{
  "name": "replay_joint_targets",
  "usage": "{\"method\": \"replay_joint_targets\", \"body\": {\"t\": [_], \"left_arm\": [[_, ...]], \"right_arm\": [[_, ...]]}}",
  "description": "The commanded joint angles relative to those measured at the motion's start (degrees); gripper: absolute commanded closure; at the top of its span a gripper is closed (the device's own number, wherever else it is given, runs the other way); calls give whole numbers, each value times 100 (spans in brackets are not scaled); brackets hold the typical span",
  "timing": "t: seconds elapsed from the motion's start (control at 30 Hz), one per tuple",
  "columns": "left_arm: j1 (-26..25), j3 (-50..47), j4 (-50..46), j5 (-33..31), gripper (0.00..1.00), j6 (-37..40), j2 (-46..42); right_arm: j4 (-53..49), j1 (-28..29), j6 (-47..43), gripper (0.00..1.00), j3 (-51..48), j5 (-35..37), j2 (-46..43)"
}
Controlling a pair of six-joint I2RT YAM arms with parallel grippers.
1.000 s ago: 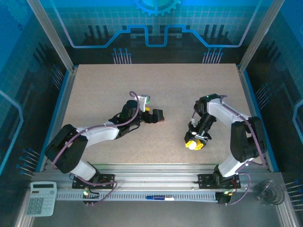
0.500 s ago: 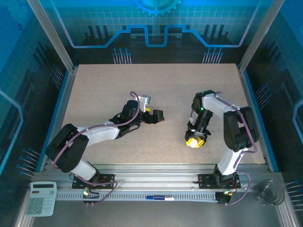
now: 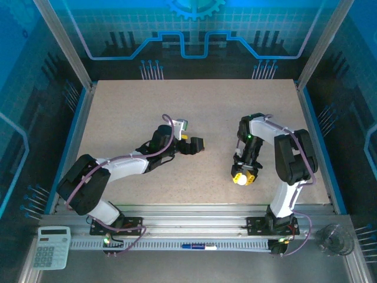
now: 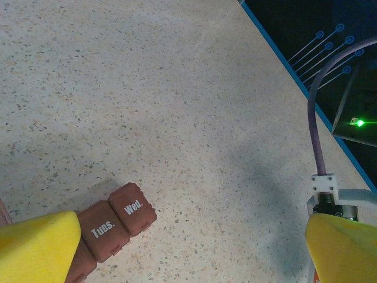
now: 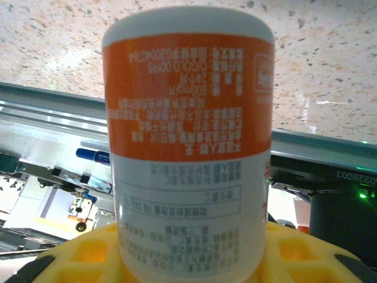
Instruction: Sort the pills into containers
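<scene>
The containers (image 4: 118, 227), a small reddish-brown plastic strip of square compartments with lids marked "Tues." and "Wed.", lay flat on the speckled beige tabletop (image 4: 177, 88). They sat just beside the left yellow pad of my left gripper (image 4: 188, 253), off to one side of its gap. That gripper hung released, its jaws spread wide with nothing between them. Well apart from it, on the right half of the table, my right gripper (image 3: 242, 177) was clenched around a white plastic bottle with an orange label (image 5: 188, 147). I judged the pills to be inside it.

The two lids I could read looked shut. To do this step well, I reckoned the left gripper should shift sideways until the strip sat centred between its pads. It could then come down squarely to pin or open the strip without skating it across the tabletop. The bottle needed a firm, level carry toward the strip and no tipping until a compartment stood open.

Against a second earlier, the right arm had folded inward, its forearm swinging toward the middle of the table. The bottle itself had barely shifted, and the left arm sat much as it was.
</scene>
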Motion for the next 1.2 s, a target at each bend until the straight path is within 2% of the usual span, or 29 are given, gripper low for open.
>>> {"method": "replay_joint_targets", "body": {"t": [0.0, 0.6, 0.83, 1.17], "left_arm": [[-23, 173, 158, 150, 1, 62, -40], [-24, 222, 166, 168, 1, 80, 19], [-25, 222, 201, 194, 1, 71, 87], [-27, 240, 240, 218, 1, 47, 167]], "right_arm": [[-110, -78, -99, 60, 167, 133, 140], [-69, -207, -249, 53, 535, 468, 806], [-95, -328, -301, 54, 748, 518, 1013], [-92, -398, -309, 44, 1014, 544, 1232]]}}
